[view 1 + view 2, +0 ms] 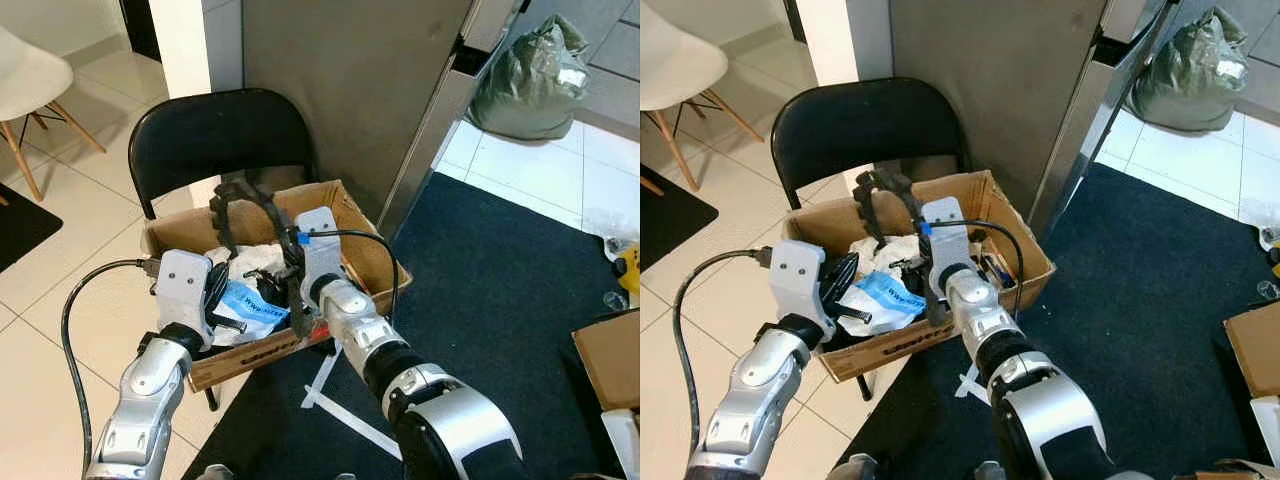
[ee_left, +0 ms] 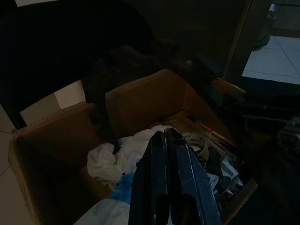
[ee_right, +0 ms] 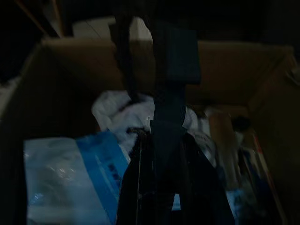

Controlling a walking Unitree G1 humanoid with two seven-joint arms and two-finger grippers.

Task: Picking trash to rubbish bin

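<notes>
The open brown cardboard box [image 1: 365,250] sits on the black folding chair [image 1: 200,135], holding crumpled white paper [image 1: 880,252], a blue-and-white plastic wrapper [image 1: 245,305] and other litter. A black strap [image 1: 228,205] arches up over its back wall. The left claw [image 2: 165,137] hovers above the paper, fingers pressed together. The right claw [image 3: 157,133] grips the strap, which runs lengthwise away toward the far wall; the head views show a green sack [image 1: 535,80] beyond.

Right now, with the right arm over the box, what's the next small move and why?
Probably open the right gripper and let go. Its fingers look closed on the black strap, which already loops above the trash inside the cardboard box, so it should drop in. The left gripper hovers shut over the same box, holding nothing.
</notes>
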